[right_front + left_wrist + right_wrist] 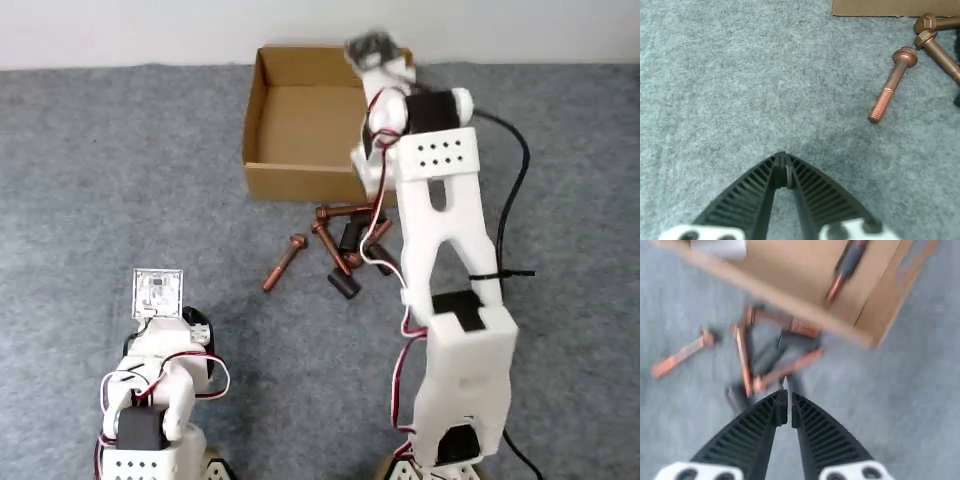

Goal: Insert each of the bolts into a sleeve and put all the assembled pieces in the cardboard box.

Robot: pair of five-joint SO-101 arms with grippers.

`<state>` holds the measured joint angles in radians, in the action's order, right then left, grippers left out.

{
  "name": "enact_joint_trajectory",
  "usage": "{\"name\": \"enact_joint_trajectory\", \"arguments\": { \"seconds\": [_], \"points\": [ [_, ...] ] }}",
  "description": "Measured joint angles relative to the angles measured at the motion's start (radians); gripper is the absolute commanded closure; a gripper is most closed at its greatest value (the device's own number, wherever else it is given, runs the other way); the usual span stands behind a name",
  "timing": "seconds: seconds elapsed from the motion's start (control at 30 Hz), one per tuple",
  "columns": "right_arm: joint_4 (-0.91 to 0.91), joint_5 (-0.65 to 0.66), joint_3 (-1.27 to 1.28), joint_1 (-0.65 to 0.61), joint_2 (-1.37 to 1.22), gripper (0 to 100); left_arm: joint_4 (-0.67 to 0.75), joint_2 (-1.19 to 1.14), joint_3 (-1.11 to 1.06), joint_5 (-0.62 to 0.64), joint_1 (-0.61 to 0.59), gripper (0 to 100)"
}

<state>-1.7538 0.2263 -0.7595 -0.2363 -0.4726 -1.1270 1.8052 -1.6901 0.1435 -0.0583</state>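
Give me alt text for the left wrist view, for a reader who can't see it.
The left gripper, its black ribbed fingers shut tip to tip, hangs over grey carpet holding nothing. Farther off a copper bolt lies alone on the carpet, and beyond it two more bolts lie by the edge of the cardboard box.

Robotics test bench. Grey felt mat (90, 180) as work surface; plain white wall (120, 30) at 12 o'clock; white robot arms (450, 250), wiring exposed, at 6 o'clock.

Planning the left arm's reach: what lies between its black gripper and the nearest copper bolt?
Bare grey carpet alone, from the left gripper to that copper bolt, as the left wrist view shows.
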Motion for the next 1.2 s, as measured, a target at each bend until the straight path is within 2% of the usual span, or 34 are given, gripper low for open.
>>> {"name": "enact_joint_trajectory", "arguments": {
  "seconds": [0.13, 0.3, 0.37, 0.5, 0.9, 0.97, 1.1, 1.2],
  "points": [
    [0.0, 0.0, 0.207, 0.0, 0.021, 97.2, 0.0, 0.0, 0.0, 0.0, 0.0, 100],
    [0.021, 0.057, 0.284, 0.0, -0.008, 79.1, 0.0, 0.0, 0.0, 0.0, 0.0, 100],
    [0.026, 0.092, 0.284, -0.002, -0.063, 76.3, 0.0, 0.0, 0.0, 0.0, 0.0, 100],
    [0.061, 0.155, 0.284, -0.002, -0.153, 79.3, 0.0, 0.0, 0.0, 0.0, 0.0, 100],
    [0.212, 0.275, 0.282, 0.0, -0.296, 79.8, 0.0, 0.0, 0.0, 0.0, 0.0, 100],
    [0.224, 0.276, 0.282, 0.002, -0.305, 83.1, 0.0, 0.0, 0.0, 0.0, 0.0, 100],
    [0.23, 0.276, 0.262, 0.006, -0.324, 99.7, 0.0, 0.0, 0.0, 0.0, 0.0, 100],
    [0.249, 0.276, 0.256, 0.014, -0.327, 98.9, 0.0, 0.0, 0.0, 0.0, 0.0, 100]
  ]
}}
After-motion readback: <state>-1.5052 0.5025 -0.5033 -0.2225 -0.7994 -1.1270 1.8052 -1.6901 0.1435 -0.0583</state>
